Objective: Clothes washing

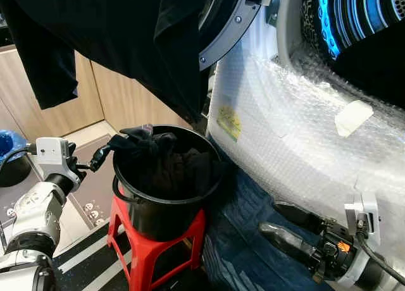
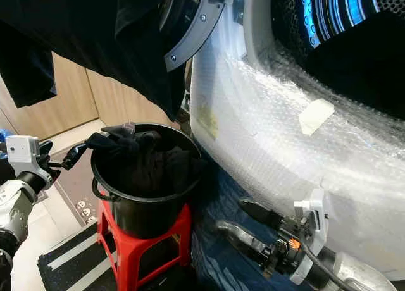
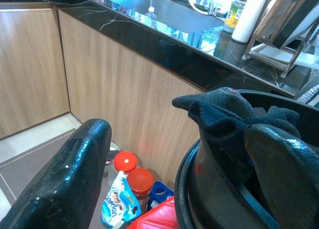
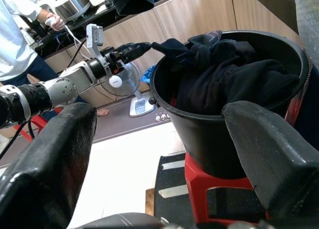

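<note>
We see the washer (image 1: 297,133), bubble-wrapped, door open, on our right. Black bucket (image 1: 166,202) sits on a red stool (image 1: 149,247) just beside it, full of dark clothes (image 1: 164,161). Our left gripper (image 1: 101,155) is at the bucket's rim, fingers apart around a sock (image 3: 219,112) draped over it. Right gripper (image 1: 278,220) hangs low by the washer, open, holding nothing.
</note>
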`<state>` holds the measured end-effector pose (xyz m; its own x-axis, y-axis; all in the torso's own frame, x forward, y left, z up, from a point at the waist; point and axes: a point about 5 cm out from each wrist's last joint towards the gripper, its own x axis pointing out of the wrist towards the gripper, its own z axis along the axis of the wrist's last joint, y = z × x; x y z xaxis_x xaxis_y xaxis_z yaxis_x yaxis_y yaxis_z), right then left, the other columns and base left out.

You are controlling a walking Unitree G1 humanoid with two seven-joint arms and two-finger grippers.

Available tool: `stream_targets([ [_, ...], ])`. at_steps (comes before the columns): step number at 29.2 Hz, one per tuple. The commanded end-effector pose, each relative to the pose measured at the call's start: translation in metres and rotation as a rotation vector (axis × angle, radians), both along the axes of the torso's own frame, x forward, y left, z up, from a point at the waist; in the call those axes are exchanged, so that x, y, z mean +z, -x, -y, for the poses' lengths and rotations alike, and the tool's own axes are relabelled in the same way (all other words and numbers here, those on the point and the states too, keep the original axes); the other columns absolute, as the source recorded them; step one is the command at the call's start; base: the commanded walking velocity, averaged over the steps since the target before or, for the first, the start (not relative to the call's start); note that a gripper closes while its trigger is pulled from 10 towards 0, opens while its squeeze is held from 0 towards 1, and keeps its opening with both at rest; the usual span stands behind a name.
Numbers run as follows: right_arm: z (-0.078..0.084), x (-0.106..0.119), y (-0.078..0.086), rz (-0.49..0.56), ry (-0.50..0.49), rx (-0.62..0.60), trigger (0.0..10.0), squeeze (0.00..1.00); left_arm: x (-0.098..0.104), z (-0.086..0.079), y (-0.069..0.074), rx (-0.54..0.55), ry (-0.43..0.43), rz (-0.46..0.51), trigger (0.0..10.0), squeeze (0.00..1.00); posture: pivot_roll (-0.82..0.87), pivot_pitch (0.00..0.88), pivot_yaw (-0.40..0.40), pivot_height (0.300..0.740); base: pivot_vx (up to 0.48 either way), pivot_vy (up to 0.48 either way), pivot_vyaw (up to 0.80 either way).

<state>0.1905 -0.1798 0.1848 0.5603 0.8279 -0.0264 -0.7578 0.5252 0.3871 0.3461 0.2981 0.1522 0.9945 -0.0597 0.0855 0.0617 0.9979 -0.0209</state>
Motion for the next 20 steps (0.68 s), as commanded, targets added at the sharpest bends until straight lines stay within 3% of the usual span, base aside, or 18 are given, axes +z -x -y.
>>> stream_targets([
  [1,0.003,0.005,0.003,0.014,0.016,-0.011,10.0,0.0,0.0,0.0,-0.001,-0.008,-0.012,-0.015,10.0,0.0,-0.08,0.242,-0.145,0.74,0.0,0.0,0.0],
  [14,0.003,0.005,0.003,0.011,0.016,-0.012,10.0,0.0,0.0,0.0,-0.001,-0.009,-0.012,-0.015,10.0,0.0,-0.08,0.242,-0.145,0.74,0.0,0.0,0.0],
  [15,0.005,0.012,0.008,0.019,0.019,-0.016,10.0,0.0,0.005,0.005,-0.007,-0.024,-0.012,-0.018,10.0,0.0,-0.16,0.311,-0.159,0.74,0.0,0.0,0.0],
  [17,0.006,0.029,0.02,0.039,0.024,-0.017,10.0,0.0,0.024,0.029,-0.026,-0.11,-0.028,0.005,10.0,0.0,-0.2,0.369,-0.172,0.74,0.0,0.0,0.0],
  [20,0.005,0.038,0.026,0.048,0.023,-0.008,10.0,0.0,0.039,0.045,-0.036,-0.181,-0.049,0.039,10.0,0.0,-0.2,0.37,-0.174,0.74,0.0,0.0,0.0],
])
